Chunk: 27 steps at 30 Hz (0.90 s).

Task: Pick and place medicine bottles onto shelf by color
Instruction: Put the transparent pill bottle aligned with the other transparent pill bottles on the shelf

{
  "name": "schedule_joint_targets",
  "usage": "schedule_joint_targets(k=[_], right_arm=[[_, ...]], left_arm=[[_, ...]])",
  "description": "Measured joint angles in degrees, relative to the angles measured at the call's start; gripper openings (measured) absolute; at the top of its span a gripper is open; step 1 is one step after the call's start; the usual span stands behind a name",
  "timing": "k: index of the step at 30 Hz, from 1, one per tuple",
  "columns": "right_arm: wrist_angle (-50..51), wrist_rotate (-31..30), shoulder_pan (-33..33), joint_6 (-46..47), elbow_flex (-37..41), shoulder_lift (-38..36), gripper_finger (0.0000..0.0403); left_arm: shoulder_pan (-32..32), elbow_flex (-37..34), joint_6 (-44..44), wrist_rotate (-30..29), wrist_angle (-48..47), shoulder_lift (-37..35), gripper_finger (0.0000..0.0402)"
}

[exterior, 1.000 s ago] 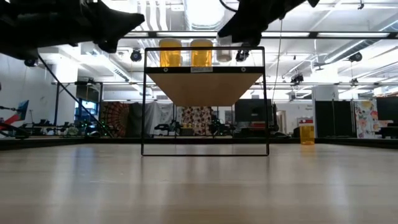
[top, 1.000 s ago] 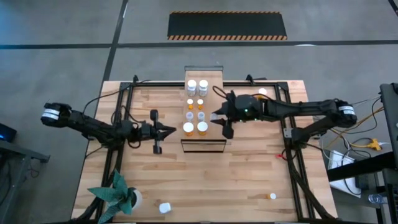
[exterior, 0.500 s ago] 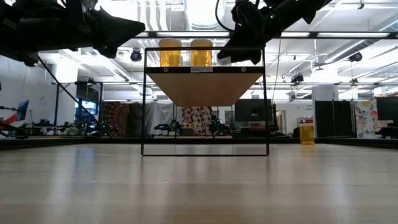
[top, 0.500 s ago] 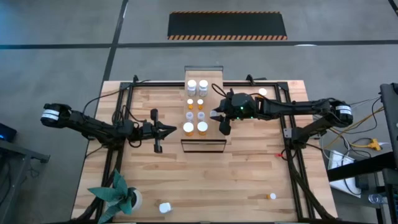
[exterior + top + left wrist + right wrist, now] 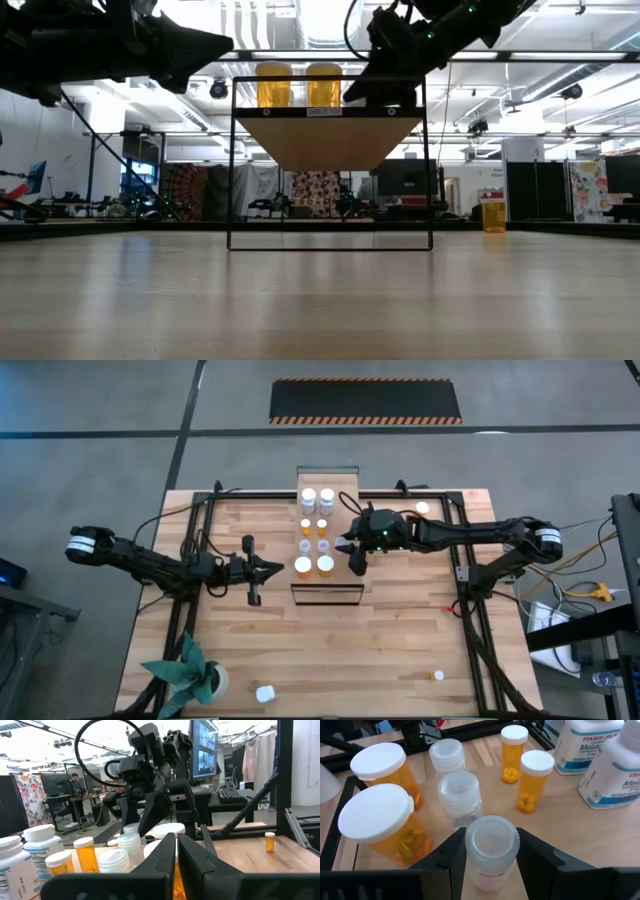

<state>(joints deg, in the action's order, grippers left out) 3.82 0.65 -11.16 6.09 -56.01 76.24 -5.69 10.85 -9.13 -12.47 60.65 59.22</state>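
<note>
Apparently clear bottle (image 5: 491,849) between right tool's (image 5: 490,851) fingers (image 5: 451,851).

Orange bottles (image 5: 385,827) with white caps; clear greyish bottle (image 5: 491,851); pale-wood shelf (image 5: 340,488).

Counter (image 5: 330,640): butcher-block, fills centre of high view. Shelf (image 5: 340,510) stands at its upper centre, carrying 8 medicine bottles (image 5: 315,530) in 2 columns. Potted plant (image 5: 190,672) at lower left; small white bottle (image 5: 264,693) and small orange bottle (image 5: 438,675) lie along lower edge.
</note>
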Motion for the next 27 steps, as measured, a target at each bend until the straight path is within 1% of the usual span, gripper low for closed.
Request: schedule_joint_targets(k=[14, 22, 27], right_arm=[[1.27, 0.58, 0.22, 1.58, 0.02, -0.4, 0.0142], [2.56, 0.91, 0.42, 1.6, 0.17, -0.39, 0.0194], [2.27, 0.89, 0.42, 1.4, 0.15, -1.21, 0.0215]], left_arm=[[0.0, 0.0, -0.13, 0.0, -0.07, 0.0, 0.0002], [0.0, 0.0, -0.17, 0.02, -0.09, 0.0, 0.0002], [0.0, 0.0, -0.17, 0.02, -0.11, 0.0, 0.0002]])
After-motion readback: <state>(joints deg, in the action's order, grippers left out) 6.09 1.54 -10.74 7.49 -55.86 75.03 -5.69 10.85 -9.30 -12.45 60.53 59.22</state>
